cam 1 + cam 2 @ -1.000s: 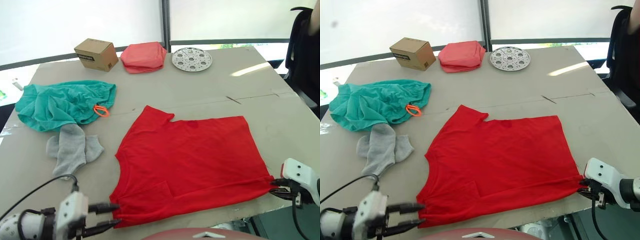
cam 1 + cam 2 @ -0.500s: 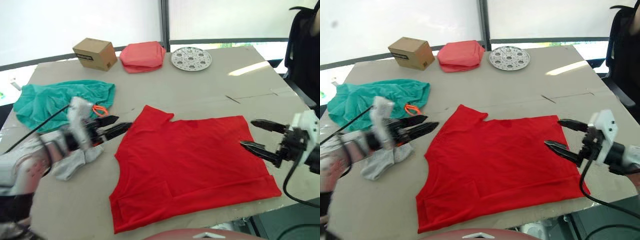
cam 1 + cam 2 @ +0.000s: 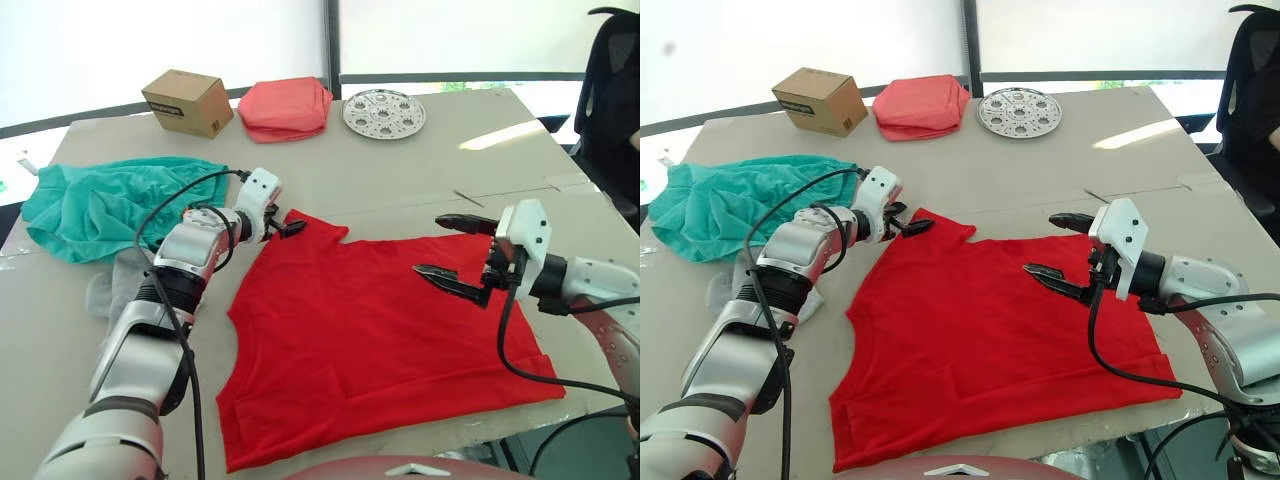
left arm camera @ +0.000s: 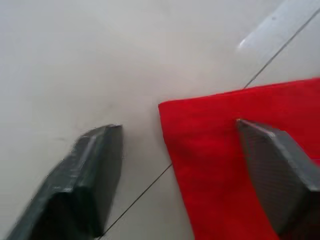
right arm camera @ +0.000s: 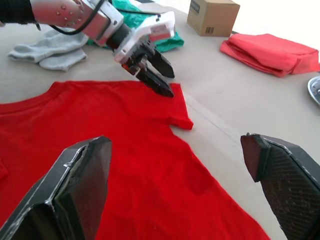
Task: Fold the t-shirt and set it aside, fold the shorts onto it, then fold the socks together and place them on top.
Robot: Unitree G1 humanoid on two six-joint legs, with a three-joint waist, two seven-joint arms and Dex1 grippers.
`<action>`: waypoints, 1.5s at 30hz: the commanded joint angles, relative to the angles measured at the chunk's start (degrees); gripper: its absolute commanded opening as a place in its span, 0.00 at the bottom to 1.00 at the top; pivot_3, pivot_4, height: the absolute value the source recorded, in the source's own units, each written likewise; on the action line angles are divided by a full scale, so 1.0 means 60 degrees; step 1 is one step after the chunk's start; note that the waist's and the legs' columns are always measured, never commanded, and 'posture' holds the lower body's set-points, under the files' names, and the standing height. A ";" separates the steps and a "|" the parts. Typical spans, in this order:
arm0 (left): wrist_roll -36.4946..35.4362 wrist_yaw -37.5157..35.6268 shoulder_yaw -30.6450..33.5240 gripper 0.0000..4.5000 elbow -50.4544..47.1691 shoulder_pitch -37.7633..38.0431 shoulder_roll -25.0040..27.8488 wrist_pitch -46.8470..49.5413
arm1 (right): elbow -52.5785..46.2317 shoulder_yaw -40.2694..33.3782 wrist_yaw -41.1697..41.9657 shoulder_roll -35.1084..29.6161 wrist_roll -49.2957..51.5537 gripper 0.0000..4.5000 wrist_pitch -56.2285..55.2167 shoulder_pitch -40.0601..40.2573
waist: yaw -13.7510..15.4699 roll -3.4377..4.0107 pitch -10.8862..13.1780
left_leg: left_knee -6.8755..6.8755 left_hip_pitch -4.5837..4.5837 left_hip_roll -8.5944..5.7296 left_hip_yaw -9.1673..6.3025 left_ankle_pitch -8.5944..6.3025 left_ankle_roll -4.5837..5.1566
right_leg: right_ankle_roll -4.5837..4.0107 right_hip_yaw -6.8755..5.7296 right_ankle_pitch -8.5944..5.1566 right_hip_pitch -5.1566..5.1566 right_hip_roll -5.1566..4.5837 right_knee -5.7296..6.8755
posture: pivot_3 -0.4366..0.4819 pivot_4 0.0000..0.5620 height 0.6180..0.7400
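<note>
The left claw [image 3: 289, 228] sits low at the shirt's [image 3: 380, 330] far-left sleeve corner, its fingers spread with one over the bare table [image 3: 400, 170] and the other over the red cloth, the corner lying between them and nothing yet pinched. The right claw [image 3: 450, 250] hovers above the far edge of the shirt on the right side, its two black fingers wide apart and empty, one over the table just past the hem and the other over the red fabric. The shirt lies flat and spread open on the near half of the table, reaching almost to the near edge, with one sleeve folded in near the front-left corner. Left of the left arm, the teal shorts [image 3: 105, 205] lie in a rumpled heap, and just nearer than them the grey socks [image 3: 115, 290] lie beside the arm, partly hidden by it. Along the far side of the table stand a cardboard box [image 3: 188, 102], a folded salmon-pink bundle [image 3: 288, 108] beside it, and a round metal plate [image 3: 384, 113] with holes further right. A black chair [image 3: 612, 90] stands off the table's far-right corner.
</note>
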 commanded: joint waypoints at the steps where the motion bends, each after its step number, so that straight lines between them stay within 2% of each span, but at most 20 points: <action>1: 0.0980 -0.0586 -0.0336 0.50 0.0788 -0.0021 -0.0194 -0.1083 | -0.0369 -0.0151 -0.0081 -0.0037 -0.0138 0.98 -0.0446 0.0351 | 0.0017 0.0002 -0.0003 | 0.0009 0.0001 0.0000 -0.0002 -0.0002 0.0004 | 0.0001 -0.0002 0.0000 0.0006 0.0000 0.0001 | 0.48 0.27 1.00; 3: 0.1319 -0.1083 -0.0394 0.30 0.1022 0.0077 -0.0246 -0.2066 | -0.0305 -0.0160 -0.0250 -0.0015 -0.0325 0.98 -0.0479 0.0670 | 0.0046 0.0002 -0.0011 | 0.0017 0.0001 0.0000 -0.0002 -0.0004 0.0007 | 0.0001 -0.0002 0.0001 0.0011 -0.0001 0.0001 | 0.48 0.27 1.00; 6: 0.1185 -0.1721 -0.0008 0.01 0.1266 0.0103 -0.0480 -0.2588 | -0.0043 -0.0067 -0.0775 -0.0003 -0.0700 0.98 -0.0200 0.0860 | 0.0047 0.0006 -0.0013 | 0.0025 0.0001 0.0000 -0.0001 -0.0004 0.0008 | 0.0001 -0.0001 0.0002 0.0012 -0.0002 0.0004 | 0.48 0.27 1.00; 9: 0.0873 -0.2245 0.0515 0.01 0.1269 0.0137 -0.0624 -0.2596 | 0.0378 -0.0033 -0.1584 0.0025 -0.1198 0.98 0.0370 0.0795 | 0.0049 0.0006 -0.0013 | 0.0030 0.0001 0.0000 -0.0001 -0.0024 0.0042 | 0.0001 -0.0003 0.0002 0.0011 -0.0002 0.0013 | 0.48 0.27 1.00; 15: 0.0557 -0.2790 0.1529 0.01 0.0402 0.0585 -0.0288 -0.3177 | 0.0970 0.0289 -0.1965 -0.0545 -0.1907 0.98 0.1442 0.0233 | -0.0091 0.0011 -0.0009 | 0.0032 0.0000 0.0000 -0.0001 -0.0001 0.0005 | -0.0001 -0.0006 0.0003 0.0005 0.0001 0.0018 | 0.48 0.27 1.00; 19: -0.0237 -0.3021 0.2438 0.01 -0.1860 0.1599 0.0028 -0.2821 | 0.2354 0.1403 -0.1915 -0.1663 -0.3153 0.98 0.2347 -0.1228 | -0.0178 0.0014 -0.0004 | 0.0035 -0.0003 0.0000 -0.0001 -0.0001 0.0006 | -0.0004 -0.0005 0.0005 0.0001 -0.0001 0.0018 | 0.48 0.27 1.00; 25: -0.1719 -0.3074 0.3418 0.01 -0.6123 0.4022 0.0621 -0.1124 | 0.4468 0.2381 -0.0943 -0.1977 -0.3270 0.98 0.3559 -0.3521 | -0.0328 0.0020 -0.0003 | 0.0028 -0.0003 0.0000 -0.0005 -0.0003 0.0009 | -0.0008 -0.0008 0.0005 0.0004 -0.0003 0.0009 | 0.48 0.27 1.00; 28: -0.2072 -0.2879 0.3627 0.01 -0.7385 0.4909 0.0734 -0.0624 | 0.5722 0.2992 -0.0594 -0.1717 -0.3526 0.98 0.3707 -0.4468 | -0.0323 0.0026 0.0001 | 0.0025 -0.0001 0.0001 -0.0006 -0.0002 0.0008 | -0.0010 -0.0010 0.0005 0.0005 -0.0001 0.0010 | 0.48 0.27 1.00; 34: -0.2866 -0.2711 0.4370 0.01 -0.9074 0.6471 0.0889 -0.0072 | 0.7223 0.3790 0.0437 -0.1289 -0.3754 0.98 0.3438 -0.5556 | -0.0352 0.0029 0.0003 | 0.0029 -0.0001 0.0000 -0.0004 -0.0021 0.0039 | -0.0009 -0.0008 0.0007 0.0007 -0.0001 0.0007 | 0.48 0.27 1.00; 41: -0.3135 -0.2689 0.4790 0.01 -1.0079 0.7797 0.1055 -0.0183 | 0.9129 0.4311 0.0956 -0.0755 -0.4505 0.98 0.2356 -0.6448 | -0.0312 0.0043 0.0011 | 0.0022 0.0003 0.0000 -0.0003 -0.0001 0.0005 | -0.0016 -0.0007 0.0007 0.0006 0.0002 0.0009 | 0.48 0.27 1.00; 44: -0.3150 -0.2663 0.4901 0.00 -1.0126 0.8029 0.1013 -0.0278 | 1.0248 0.4484 0.1117 -0.0356 -0.4845 0.82 0.1982 -0.7019 | -0.0321 0.0044 0.0011 | 0.0027 0.0004 0.0000 -0.0001 -0.0002 0.0006 | -0.0033 -0.0007 0.0003 0.0010 0.0002 0.0008 | 0.48 0.27 1.00; 45: -0.3155 -0.2660 0.4917 0.00 -1.0133 0.8072 0.1008 -0.0303 | 1.0515 0.4506 0.1168 -0.0274 -0.4942 0.82 0.1891 -0.7145 | -0.0330 0.0045 0.0011 | 0.0027 0.0004 0.0000 -0.0001 -0.0001 0.0005 | -0.0034 -0.0006 0.0005 0.0010 0.0003 0.0008 | 0.48 0.27 1.00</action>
